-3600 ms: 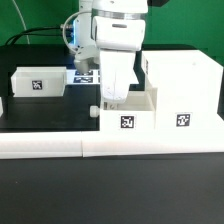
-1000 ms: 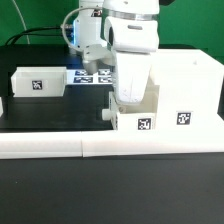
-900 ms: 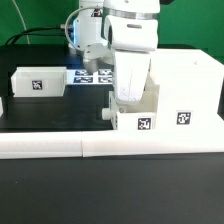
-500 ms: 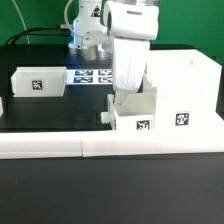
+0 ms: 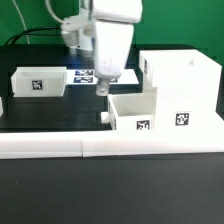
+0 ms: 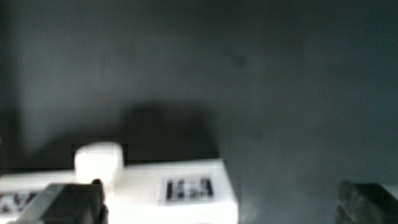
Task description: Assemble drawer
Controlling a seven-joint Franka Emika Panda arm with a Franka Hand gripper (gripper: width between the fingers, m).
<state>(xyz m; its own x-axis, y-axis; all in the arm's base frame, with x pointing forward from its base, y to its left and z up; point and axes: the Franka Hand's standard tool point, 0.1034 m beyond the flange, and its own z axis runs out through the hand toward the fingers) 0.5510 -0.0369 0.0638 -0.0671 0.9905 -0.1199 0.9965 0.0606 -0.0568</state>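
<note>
The tall white drawer shell [image 5: 182, 88] stands at the exterior view's right, with a tag on its front. A small white tray [image 5: 134, 112] with a tag and a knob [image 5: 104, 114] sits against the shell's left side, near the front wall. A second tray [image 5: 38, 82] lies at the far left. My gripper [image 5: 105, 87] hangs above and to the left of the first tray, open and empty. In the wrist view my gripper [image 6: 222, 205] has its dark fingers [image 6: 71, 203] wide apart, with the blurred tray tag [image 6: 191, 187] and knob [image 6: 98, 157] below.
The marker board [image 5: 86, 76] lies on the black table behind my gripper. A long low white border wall [image 5: 100, 146] runs along the front. A green backdrop and cables are behind.
My gripper has let go of the tray by the shell and risen up and to the exterior view's left. The tray has stayed against the shell.
</note>
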